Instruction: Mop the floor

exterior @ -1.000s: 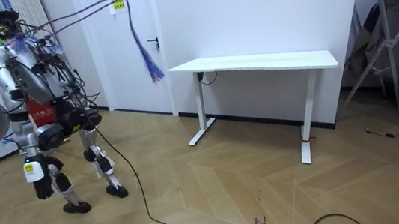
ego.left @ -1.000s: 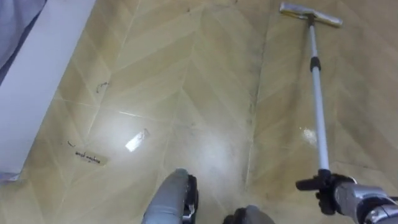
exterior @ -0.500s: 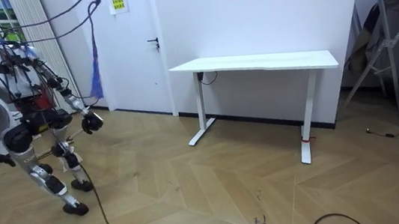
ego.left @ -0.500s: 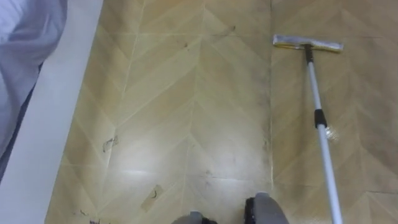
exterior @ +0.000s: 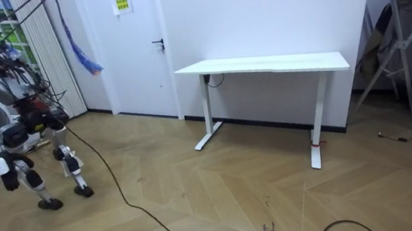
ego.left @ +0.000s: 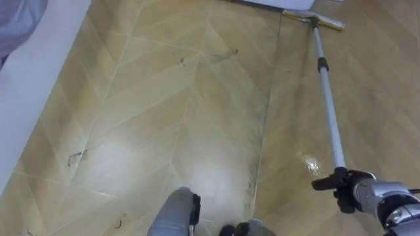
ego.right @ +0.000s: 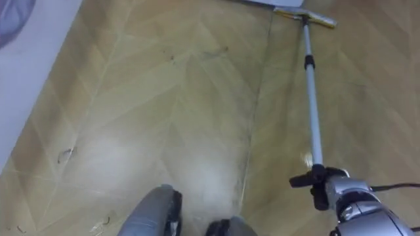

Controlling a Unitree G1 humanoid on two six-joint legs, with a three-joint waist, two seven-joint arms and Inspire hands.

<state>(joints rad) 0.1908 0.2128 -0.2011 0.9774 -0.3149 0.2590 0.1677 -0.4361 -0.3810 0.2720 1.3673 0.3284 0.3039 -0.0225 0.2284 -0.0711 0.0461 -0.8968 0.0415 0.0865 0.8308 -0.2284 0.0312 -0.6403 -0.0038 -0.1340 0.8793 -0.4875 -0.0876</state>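
Mopping stroke, I judge: my right hand, near right, curls its fingers round the mop handle. The mop head lies far ahead on the wooden floor. Next, I should draw it back.

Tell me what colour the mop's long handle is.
The mop handle is silver with a black collar, clearest in the left eye view.

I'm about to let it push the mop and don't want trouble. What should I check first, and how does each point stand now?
1. Right robot hand shut on mop pole: ok.
2. Mop head lying flat on floor: ok.
3. Room beyond mop head: not ok, a white edge lies right there.
4. Scuff marks at left wiped: not ok.
5. Left robot hand free to help: cannot tell.
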